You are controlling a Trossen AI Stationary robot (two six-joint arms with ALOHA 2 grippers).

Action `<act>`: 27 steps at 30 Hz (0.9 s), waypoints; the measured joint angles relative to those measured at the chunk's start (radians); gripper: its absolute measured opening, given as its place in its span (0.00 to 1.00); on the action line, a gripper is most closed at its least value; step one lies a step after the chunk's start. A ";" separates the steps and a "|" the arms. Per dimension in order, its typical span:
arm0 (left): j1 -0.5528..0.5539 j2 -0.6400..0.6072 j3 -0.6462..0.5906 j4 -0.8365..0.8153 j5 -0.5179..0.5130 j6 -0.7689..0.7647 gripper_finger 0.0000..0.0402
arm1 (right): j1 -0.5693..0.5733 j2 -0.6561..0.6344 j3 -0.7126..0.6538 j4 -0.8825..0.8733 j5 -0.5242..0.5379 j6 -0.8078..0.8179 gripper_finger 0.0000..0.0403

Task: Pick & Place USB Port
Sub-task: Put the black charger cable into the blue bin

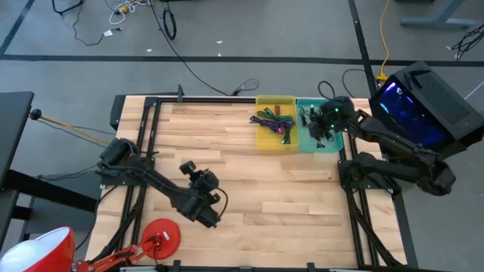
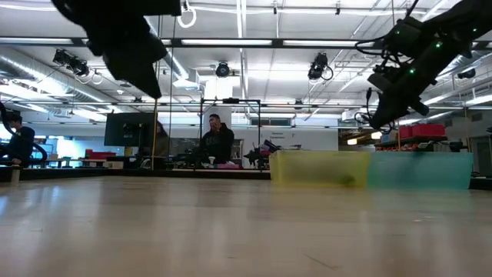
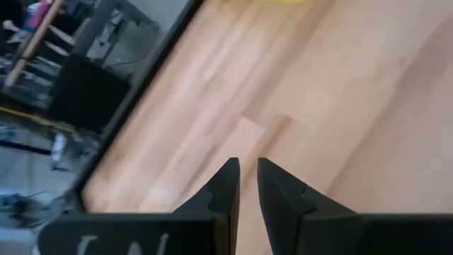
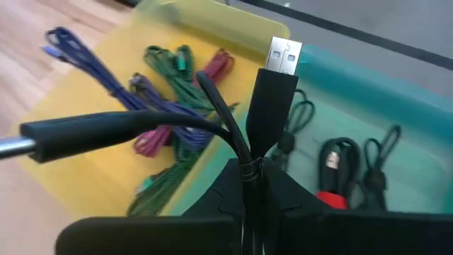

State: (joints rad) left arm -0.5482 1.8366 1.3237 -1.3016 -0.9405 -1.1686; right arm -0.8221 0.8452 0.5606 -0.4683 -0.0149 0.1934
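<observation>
A black USB cable (image 4: 272, 99) is pinched in the closed right gripper (image 4: 251, 185) above the teal bin (image 4: 396, 113), detail hidden overhead; the left gripper (image 3: 248, 185) is held slightly parted, empty.

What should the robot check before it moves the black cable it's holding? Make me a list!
1. Right gripper shut on the black USB cable: ok.
2. Cable's silver plug clear of the fingers and in sight: ok.
3. Cable lifted free of the teal bin: ok, it hangs above the bins in the low view.
4. Loose end of the cable not snagged on the coloured cables in the yellow bin: cannot tell.
5. Left gripper out of the way: ok, it hovers over bare table near the front, far from the bins, holding nothing.
6. Where the cable should go: cannot tell.
</observation>
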 joint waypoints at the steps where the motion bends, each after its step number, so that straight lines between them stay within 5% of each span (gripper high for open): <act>1: -0.010 0.000 -0.014 0.029 0.000 0.002 0.14 | -0.015 0.000 0.000 -0.005 -0.002 -0.002 0.03; 15: -0.053 0.000 -0.203 0.414 -0.018 0.057 0.14 | -0.165 0.000 0.000 -0.028 -0.073 -0.030 0.03; 27: -0.044 0.000 -0.205 0.467 -0.017 0.118 0.14 | -0.203 0.000 0.000 -0.029 -0.099 -0.030 0.03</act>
State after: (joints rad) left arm -0.5919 1.8366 1.1187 -0.8351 -0.9579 -1.0508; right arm -1.0252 0.8453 0.5606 -0.4969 -0.1143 0.1636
